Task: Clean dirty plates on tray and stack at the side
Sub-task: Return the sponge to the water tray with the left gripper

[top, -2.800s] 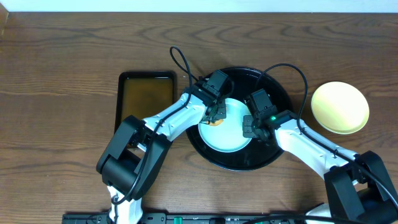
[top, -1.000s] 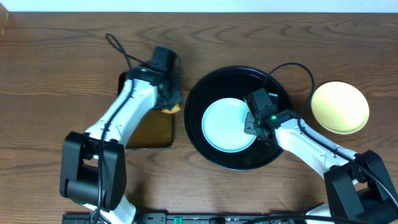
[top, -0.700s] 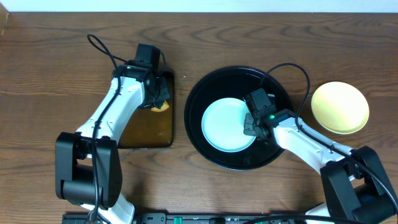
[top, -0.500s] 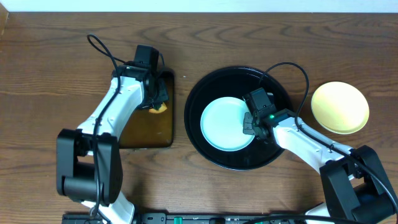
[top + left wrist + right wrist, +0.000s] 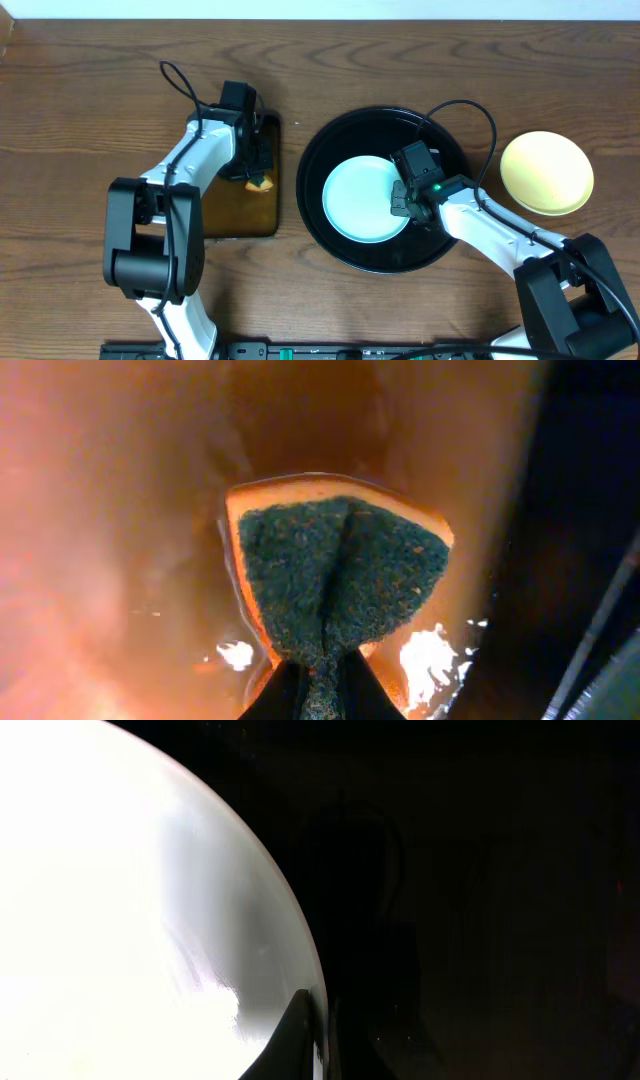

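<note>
Above the table, left gripper (image 5: 256, 178) dips into the rectangular tray (image 5: 279, 215); right gripper (image 5: 402, 205), fingertips hidden, sits at the blue plate (image 5: 355, 200) on the round tray (image 5: 335, 135). Left wrist: fingers (image 5: 272, 702), mostly cropped, pinch the sponge (image 5: 340, 560). Right wrist: fingers nip the glare-washed plate rim.

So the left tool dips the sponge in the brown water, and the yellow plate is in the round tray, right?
No. The yellow plate lies on the table, right of the round tray; the pale blue plate is the one in it, as the overhead view shows. The left tool does dip the sponge in the brown water.
</note>
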Robot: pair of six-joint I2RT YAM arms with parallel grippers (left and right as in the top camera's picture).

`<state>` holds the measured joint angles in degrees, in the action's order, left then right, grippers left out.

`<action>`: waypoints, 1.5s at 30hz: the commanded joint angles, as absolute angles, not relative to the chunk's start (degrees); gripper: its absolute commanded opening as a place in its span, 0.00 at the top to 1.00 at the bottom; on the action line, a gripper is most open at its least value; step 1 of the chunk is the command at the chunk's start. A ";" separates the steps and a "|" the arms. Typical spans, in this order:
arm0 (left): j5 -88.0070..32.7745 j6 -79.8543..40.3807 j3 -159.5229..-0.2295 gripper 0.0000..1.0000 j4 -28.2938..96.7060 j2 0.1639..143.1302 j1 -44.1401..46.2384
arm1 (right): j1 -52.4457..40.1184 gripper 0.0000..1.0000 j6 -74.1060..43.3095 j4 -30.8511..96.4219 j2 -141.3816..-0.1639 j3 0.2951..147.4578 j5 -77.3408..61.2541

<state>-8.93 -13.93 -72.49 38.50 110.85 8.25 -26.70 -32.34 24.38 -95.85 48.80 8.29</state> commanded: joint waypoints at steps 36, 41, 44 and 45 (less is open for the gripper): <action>4.78 -14.09 -70.43 0.88 40.25 112.09 7.97 | -25.85 0.99 -31.62 25.76 -98.26 48.16 7.01; -5.58 -9.58 -72.05 0.88 42.00 111.42 7.94 | -25.85 0.99 -31.62 25.78 -98.26 48.16 7.01; -5.28 -10.74 -72.51 0.25 42.17 109.73 7.92 | -25.85 0.99 -31.62 25.71 -98.26 48.16 7.01; -5.26 -11.05 -72.60 0.24 42.17 108.90 7.92 | -25.85 0.99 -31.62 25.69 -98.26 48.16 7.01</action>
